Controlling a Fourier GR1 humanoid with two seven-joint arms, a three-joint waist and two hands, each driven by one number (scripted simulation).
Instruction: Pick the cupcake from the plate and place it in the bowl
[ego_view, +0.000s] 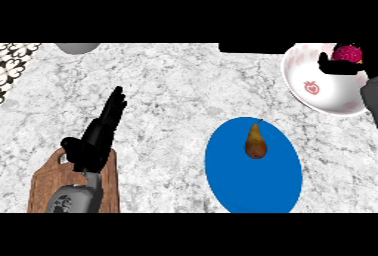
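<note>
Cupcake (347, 53): we see a small round item with a deep pink, bumpy top, its lower part hidden behind black fingers. It sits at the upper right of the head view, over the inside of the white bowl (325, 95), which carries pale pink spots and a small strawberry mark on its inner wall. We note that the right hand (336, 66) shows only as dark fingers curled about the cupcake from below and from the left, with a grey forearm entering at the right edge; the cupcake lies within this grasp, touching the fingers. The blue plate (255, 187) lies lower and to the left, well apart from the cupcake, and bears only a brown pear (255, 142) with its stem pointing up the view. The left hand (100, 135) rests at the left, fingers straight and pressed together, above a wooden cutting board (44, 182) on the marble counter (177, 85).
</note>
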